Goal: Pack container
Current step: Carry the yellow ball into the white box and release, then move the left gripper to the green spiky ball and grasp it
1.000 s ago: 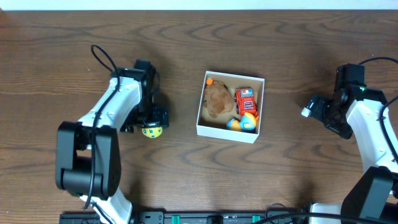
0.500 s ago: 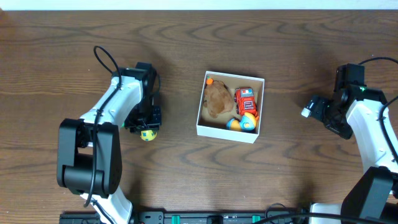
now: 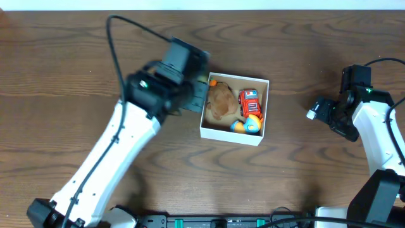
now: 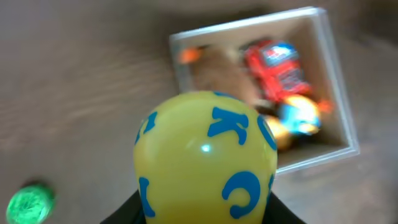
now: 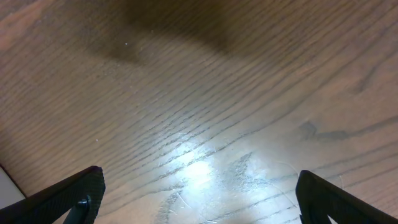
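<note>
The container (image 3: 231, 135) is a small white-walled box with a brown inside, standing mid-table. In it lie a brown plush toy (image 3: 220, 101), a red toy car (image 3: 250, 101) and a blue-and-orange toy (image 3: 248, 124). My left gripper (image 3: 198, 96) hangs raised just off the box's left rim, shut on a yellow ball with blue letters (image 4: 205, 155). The arm hides that ball in the overhead view. In the left wrist view the container (image 4: 339, 81) lies beyond the ball, and the left gripper (image 4: 205, 210) clasps the ball's lower sides. My right gripper (image 3: 324, 111) stays far right, open over bare wood (image 5: 199, 199).
A small green object (image 4: 28, 202) lies blurred on the table at the lower left of the left wrist view. The left arm (image 3: 120, 145) stretches diagonally across the left half of the table. Dark wood surrounds the box on all sides.
My left gripper closed on the yellow ball at the table's left, lifted it and swung right and up to the box's left rim. The right arm has not moved.
</note>
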`<state>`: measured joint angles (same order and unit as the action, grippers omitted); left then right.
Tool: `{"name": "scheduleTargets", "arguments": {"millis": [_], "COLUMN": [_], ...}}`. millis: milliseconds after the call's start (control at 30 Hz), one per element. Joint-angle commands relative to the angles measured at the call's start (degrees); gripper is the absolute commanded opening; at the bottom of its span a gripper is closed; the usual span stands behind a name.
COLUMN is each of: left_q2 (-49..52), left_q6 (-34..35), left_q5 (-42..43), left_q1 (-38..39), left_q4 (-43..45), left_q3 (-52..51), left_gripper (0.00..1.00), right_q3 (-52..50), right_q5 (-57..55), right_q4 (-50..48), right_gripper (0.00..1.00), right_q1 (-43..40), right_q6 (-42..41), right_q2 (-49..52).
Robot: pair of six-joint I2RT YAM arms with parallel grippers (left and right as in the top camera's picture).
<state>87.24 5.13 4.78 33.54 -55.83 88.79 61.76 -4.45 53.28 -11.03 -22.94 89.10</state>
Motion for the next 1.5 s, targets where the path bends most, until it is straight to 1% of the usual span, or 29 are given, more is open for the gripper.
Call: {"name": "scheduleTargets", "arguments": {"millis": [0,100,233,300,333,367,400,433,567,667,767,800,900,967,1033,1067,1167,1267,1367,1467], "left_q2": [4.0,7.9,13.3,15.3,16.2,16.8,17.2,17.2,15.6,11.8,5.7,3.7,-2.3,-5.1,-6.5,-6.7,-5.2,-1.8,2.5,7.4], "left_q6": [-3.5,-3.4,-3.4,-3.4,-3.4,-3.4,-3.4,-3.4,-3.4,-1.8,1.3,2.6,5.5,8.0,9.7,10.0,10.0,8.9,7.1,7.0], "left_q5": [-0.3,-0.3,-0.3,-0.2,-0.3,-0.3,-0.3,-0.3,-2.1,-7.1,-13.3,-14.8,-16.0,-15.9,-14.4,-12.2,-5.7,-2.9,0.4,2.2], "left_q1": [3.4,5.0,5.0,5.0,5.0,5.0,5.0,5.0,4.9,4.7,3.0,1.8,-4.8,-11.1,-17.8,-21.7,-31.3,-37.8,-41.4,-43.2], "left_q4": [0.4,0.2,-1.1,-1.5,-1.8,-1.9,-2.1,-2.2,-2.4,-4.0,-6.6,-7.5,-9.6,-10.3,-10.6,-10.6,-10.3,-8.6,-5.5,-2.9], "left_q3": [-0.5,-0.5,-0.5,-0.5,-0.5,-0.5,-0.5,-0.5,-0.1,0.7,0.8,0.8,0.8,0.7,0.3,0.0,-1.7,-4.9,-8.5,-11.5], "left_gripper": [0.36,0.36,0.37,0.49,0.56,0.66,0.74,0.79,0.88,0.92,0.94,0.99,0.98,0.98,0.98,0.98,0.98,0.98,0.98,0.98], "right_q3": [0.3,0.3,0.3,0.3,0.3,0.3,0.3,0.3,0.4,0.3,0.3,0.3,0.3,0.3,0.3,0.3,0.3,0.4,0.3,0.3], "right_q5": [0.2,0.2,0.2,0.2,0.2,0.2,0.2,0.2,0.2,0.2,0.2,0.2,0.2,0.2,0.2,0.2,0.2,0.2,0.2,0.2], "right_q4": [0.1,0.2,0.3,0.3,0.3,0.3,0.3,0.3,0.3,0.3,0.3,0.3,0.3,0.3,0.3,0.3,0.3,0.3,0.3,0.3], "right_gripper": [0.99,0.99,0.99,0.99,0.99,0.99,0.99,0.99,0.99,0.99,0.99,0.99,0.99,0.99,0.99,0.99,0.99,0.99,0.99,0.99], "right_q1": [-0.3,-0.3,-0.3,-0.3,-0.3,-0.3,-0.3,-0.3,-0.3,-0.3,-0.3,-0.3,-0.3,-0.3,-0.3,-0.3,-0.3,-0.3,-0.3,-0.3], "right_q6": [0.8,0.8,0.8,0.8,0.8,0.8,0.8,0.8,0.9,1.2,1.4,1.4,1.4,1.4,1.4,1.4,1.4,1.4,1.4,1.4], "right_q2": [-0.3,-0.3,-0.3,-0.3,-0.3,-0.3,-0.3,-0.3,-0.3,-0.3,-0.3,-0.3,-0.3,-0.3,-0.3,-0.3,-0.3,-0.3,-0.3,-0.3]}}
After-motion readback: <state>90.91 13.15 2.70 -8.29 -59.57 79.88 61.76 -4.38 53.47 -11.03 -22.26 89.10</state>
